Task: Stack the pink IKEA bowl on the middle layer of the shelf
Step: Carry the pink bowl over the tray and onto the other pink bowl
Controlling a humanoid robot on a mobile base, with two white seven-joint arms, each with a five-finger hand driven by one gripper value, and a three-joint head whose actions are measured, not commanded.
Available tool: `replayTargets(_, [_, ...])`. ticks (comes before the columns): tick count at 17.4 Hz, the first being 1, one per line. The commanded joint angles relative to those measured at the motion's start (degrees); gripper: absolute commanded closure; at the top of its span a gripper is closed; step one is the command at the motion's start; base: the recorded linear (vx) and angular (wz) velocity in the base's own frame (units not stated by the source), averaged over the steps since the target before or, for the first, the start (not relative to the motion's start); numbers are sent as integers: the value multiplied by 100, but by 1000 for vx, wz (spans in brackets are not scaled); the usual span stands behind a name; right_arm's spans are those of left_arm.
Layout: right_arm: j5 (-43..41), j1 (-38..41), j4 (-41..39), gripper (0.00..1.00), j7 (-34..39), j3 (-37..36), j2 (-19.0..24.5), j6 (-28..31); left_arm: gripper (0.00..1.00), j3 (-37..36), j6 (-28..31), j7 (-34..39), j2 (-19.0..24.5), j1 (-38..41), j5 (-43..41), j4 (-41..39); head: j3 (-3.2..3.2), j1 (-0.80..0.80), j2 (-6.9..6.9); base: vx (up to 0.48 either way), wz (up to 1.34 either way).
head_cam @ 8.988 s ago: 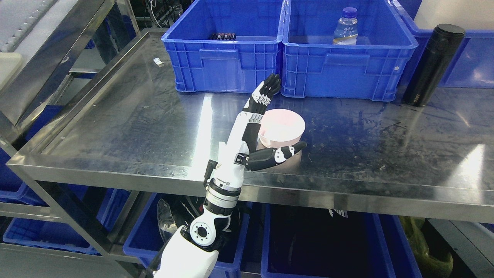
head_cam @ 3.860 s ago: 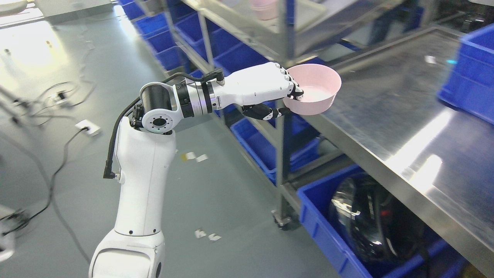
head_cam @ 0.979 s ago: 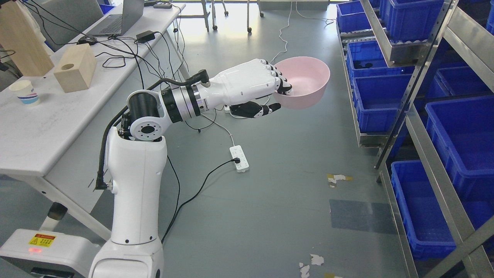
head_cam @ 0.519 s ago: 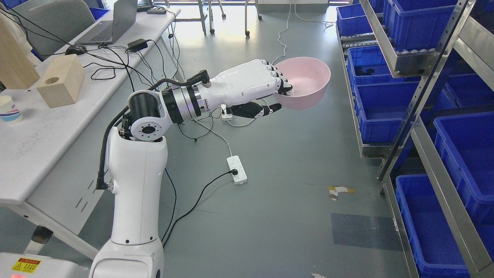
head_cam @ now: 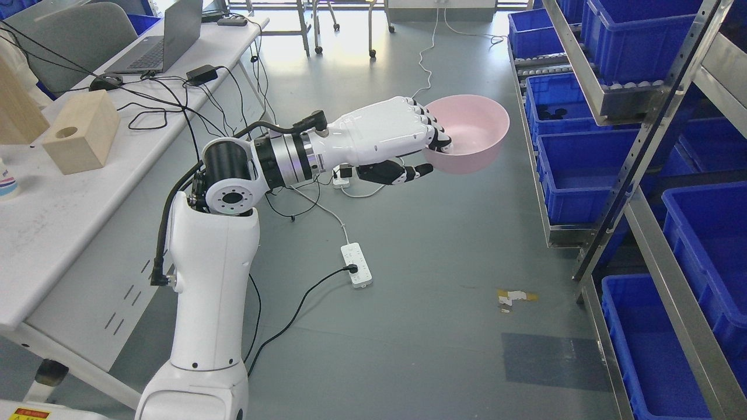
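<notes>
Filling the frame from 4 o'clock up to 1 o'clock, the metal shelf rack [head_cam: 642, 137] slants along the right side with blue bins [head_cam: 575, 175] parked on its tiers; it is presumably where the bowl is headed, though which tier counts as the middle one I cannot tell from this angle. Across the aisle, from 8 to 11 o'clock, runs the white desk [head_cam: 70, 192], carrying a laptop [head_cam: 166, 41], a tangle of cables and a wooden block [head_cam: 81, 140] with a hole in its top. Bare grey floor lies between them, with a white power strip [head_cam: 356, 265] near the centre.

Rising from 7 o'clock, the left arm bends at the elbow and reaches toward 1 o'clock, holding its load out in front over open floor, well apart from both desk and rack, which looks sensible for carrying while the base travels. The left hand [head_cam: 408, 146] is clamped on the pink bowl [head_cam: 470, 134]: fingers hooked over the near rim into the hollow, thumb pressing from underneath, a pinch that keeps the bowl mouth-up and roughly level. The bowl hangs in mid-air just left of the rack's upper bins, touching nothing else. No right arm shows.

By my reading, the carry is under way and the placing not yet begun.
</notes>
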Motion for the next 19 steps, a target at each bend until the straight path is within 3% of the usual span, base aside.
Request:
replayTargets(1, [0, 31, -100, 0, -1, 0, -100, 1, 96, -113, -4, -1, 100, 3, 7, 2, 0, 0, 0, 43, -29])
replayTargets(6, [0, 22, -100, 0, -1, 0, -100, 1, 96, -166, -4, 52, 100, -6, 33, 2, 0, 0, 0, 5, -463])
replayTargets(13, [0, 31, -100, 0, -1, 0, -100, 1, 96, -491, -4, 499, 100, -67, 683, -16, 0, 0, 0, 14, -1098])
replayTargets(19, [0, 31, -100, 0, -1, 0, -100, 1, 96, -71, -4, 457, 100, -1182, 606, 273, 0, 0, 0, 7, -1265])
